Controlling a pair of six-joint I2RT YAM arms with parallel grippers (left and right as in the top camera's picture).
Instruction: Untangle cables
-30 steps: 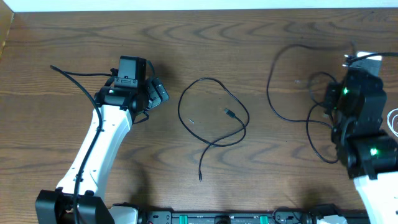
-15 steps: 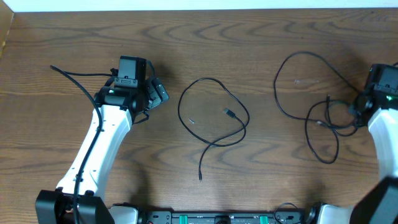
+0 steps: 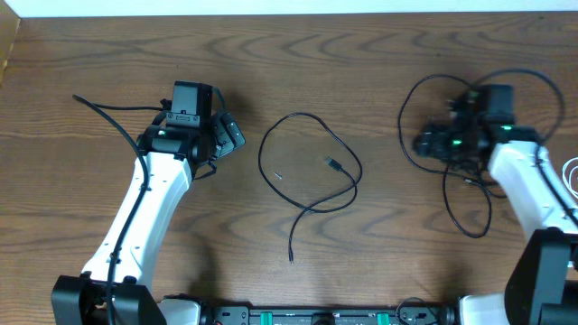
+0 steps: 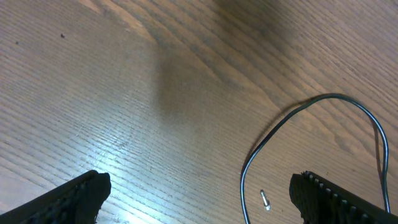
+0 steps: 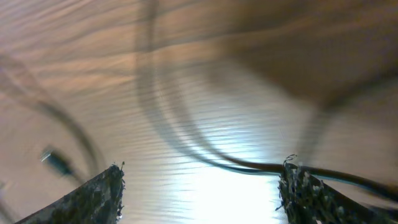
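A thin black cable lies in an open loop at the table's middle, its small plug inside the loop. My left gripper hangs open just left of that loop. In the left wrist view the loop's arc and a tiny metal tip lie between the wide jaws. On the right, another thin black cord lies in tangled loops. My right gripper points left over it, open. A blurred cord runs past its right fingertip. A bit of white cable shows at the right edge.
The left arm's thicker black wire trails off toward the left. The table's far edge meets a white wall. Bare wood separates the middle loop from the right-hand tangle.
My right arm swung from the right edge in toward the left, over the tangled cord, and its jaws opened. The right cord's loops shifted. The left arm and the middle cable stayed put.
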